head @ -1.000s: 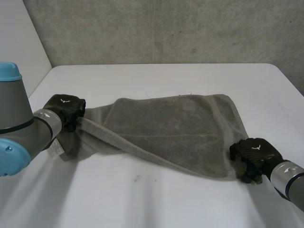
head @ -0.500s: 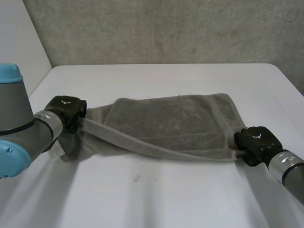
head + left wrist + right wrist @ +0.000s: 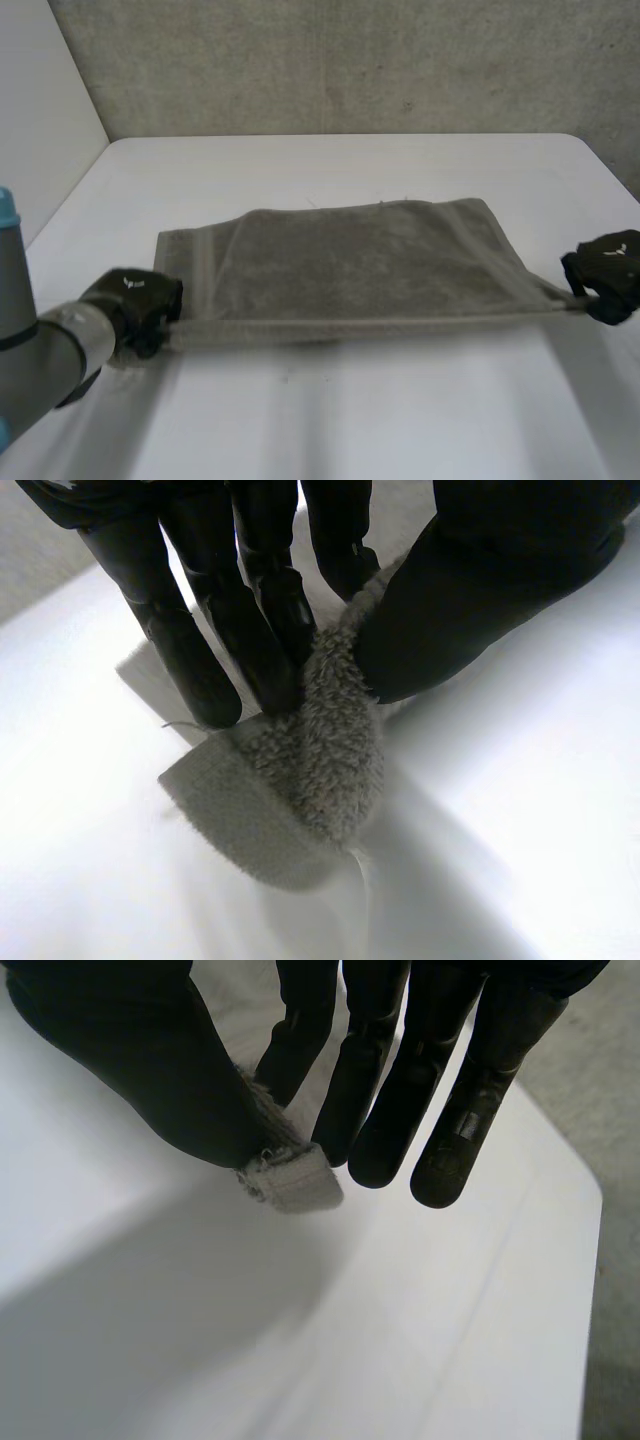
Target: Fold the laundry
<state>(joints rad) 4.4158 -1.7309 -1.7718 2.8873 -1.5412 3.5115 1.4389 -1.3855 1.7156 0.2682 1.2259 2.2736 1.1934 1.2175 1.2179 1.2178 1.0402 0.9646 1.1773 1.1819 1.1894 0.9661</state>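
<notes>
Towel [image 3: 350, 260] lies crosswise, far side of both hands; left hand [image 3: 135, 305] and right hand [image 3: 605, 270] each pinch one near corner.

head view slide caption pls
Black left hand and right hand pinch a grey terry towel taut over a white table
</notes>
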